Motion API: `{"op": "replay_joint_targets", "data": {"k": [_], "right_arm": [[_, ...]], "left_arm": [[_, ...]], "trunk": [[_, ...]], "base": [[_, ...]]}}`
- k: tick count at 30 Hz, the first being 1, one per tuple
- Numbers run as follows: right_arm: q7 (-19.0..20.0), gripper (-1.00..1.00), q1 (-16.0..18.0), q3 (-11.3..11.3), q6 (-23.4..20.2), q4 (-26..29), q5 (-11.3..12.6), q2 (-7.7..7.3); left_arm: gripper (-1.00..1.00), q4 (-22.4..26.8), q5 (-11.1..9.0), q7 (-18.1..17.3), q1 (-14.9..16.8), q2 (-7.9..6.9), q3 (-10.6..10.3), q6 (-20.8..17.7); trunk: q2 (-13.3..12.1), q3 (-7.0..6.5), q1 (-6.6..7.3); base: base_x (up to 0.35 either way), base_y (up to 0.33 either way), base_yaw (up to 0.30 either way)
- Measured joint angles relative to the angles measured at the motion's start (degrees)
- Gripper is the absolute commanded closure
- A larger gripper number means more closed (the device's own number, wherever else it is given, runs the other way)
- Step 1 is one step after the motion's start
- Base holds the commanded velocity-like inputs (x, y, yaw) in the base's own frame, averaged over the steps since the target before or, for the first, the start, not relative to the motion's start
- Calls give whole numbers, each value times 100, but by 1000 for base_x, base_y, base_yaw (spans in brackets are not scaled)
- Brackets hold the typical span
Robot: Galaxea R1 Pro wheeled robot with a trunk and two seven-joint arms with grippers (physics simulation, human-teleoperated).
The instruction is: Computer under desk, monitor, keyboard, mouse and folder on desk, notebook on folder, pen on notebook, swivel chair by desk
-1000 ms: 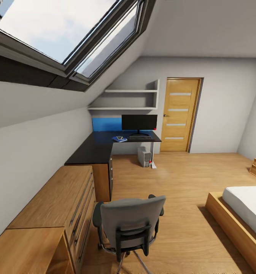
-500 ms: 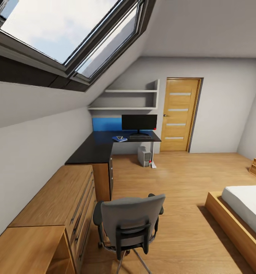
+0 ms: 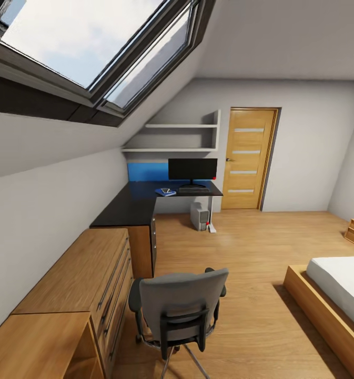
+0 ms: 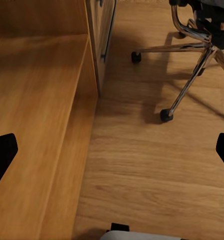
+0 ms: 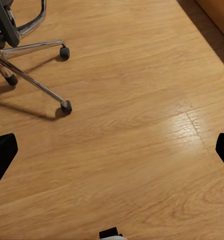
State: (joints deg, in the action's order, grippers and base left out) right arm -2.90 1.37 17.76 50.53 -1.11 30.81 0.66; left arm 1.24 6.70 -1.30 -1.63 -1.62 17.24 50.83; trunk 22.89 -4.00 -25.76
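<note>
The monitor (image 3: 192, 169), keyboard (image 3: 193, 189) and folder (image 3: 165, 192) are seen on the bench (image 3: 129, 206), the computer (image 3: 200, 216) beneath; the swivel chair (image 3: 178, 308) is well apart. Both hands (image 4: 112, 155) (image 5: 112, 155) are spread wide, holding nothing.

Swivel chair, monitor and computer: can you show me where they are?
swivel chair (image 3: 182, 302), head view, on its grey backrest.
monitor (image 3: 192, 169), head view, middle of the black screen.
computer (image 3: 199, 216), head view, on the grey tower's front.

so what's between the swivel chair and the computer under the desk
In the head view, only bare wooden floor lies between the swivel chair and the computer beneath the desk.
</note>
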Motion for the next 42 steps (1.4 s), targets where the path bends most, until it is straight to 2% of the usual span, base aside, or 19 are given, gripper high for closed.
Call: {"op": "replay_joint_targets", "data": {"k": [5,13,20,24,28,29,30,31,33,34,38,41,42], "right_arm": [[3,-100,0,7,-48,8,-4,-75],[-1,-100,3,5,-280,86,-20,-116],[-4,-100,4,18,-287,234,-41,-99],[-1,-100,5,27,-281,457,-53,-94],[3,-100,4,30,-284,974,-124,-95],[-1,-100,4,32,-295,1174,-189,-95],[-33,-100,72,15,-425,1722,-301,-88],[-37,-100,110,21,-477,1905,-315,-86],[-60,-100,313,14,-725,2054,-337,-72],[-78,-100,418,8,-853,2091,-335,-63],[-181,-100,868,7,-1563,2152,-332,-9],[-307,-100,1191,2,-2238,2170,-331,19],[-430,-100,1497,-4,-2943,2185,-339,26]], "left_arm": [[-100,17,-27,19,0,44,30,75],[-100,92,-30,25,0,158,21,77],[-100,673,-36,27,1,214,24,44],[-100,997,-35,68,0,315,22,-36],[-100,1547,-35,325,0,477,36,-609],[-100,1824,-29,454,-1,540,45,-990],[-100,2546,-16,751,-2,803,23,-2634],[-100,3306,-19,775,1,836,31,-3061],[-100,3639,-24,797,-4,869,33,-3554],[-100,3827,-24,812,21,900,31,-4017],[-100,4034,-29,825,279,964,25,-4826],[-100,4030,-30,816,535,1028,27,-5172],[-100,3806,-24,804,765,1088,25,-5382]], "trunk": [[0,0,0],[0,0,0],[0,0,0],[0,-1,0],[0,-1,0],[0,-1,0],[-1,-1,-1],[0,-3,-1],[-1,-2,-1],[-1,-1,0],[-2,-3,-1],[-2,-3,0],[-3,-4,-1]], "base": [[0,0,0],[0,0,0],[0,0,0],[0,0,0],[0,0,0],[0,0,0],[0,0,0],[0,0,0],[0,0,0],[0,0,0],[0,0,0],[0,0,0],[0,0,0]]}}
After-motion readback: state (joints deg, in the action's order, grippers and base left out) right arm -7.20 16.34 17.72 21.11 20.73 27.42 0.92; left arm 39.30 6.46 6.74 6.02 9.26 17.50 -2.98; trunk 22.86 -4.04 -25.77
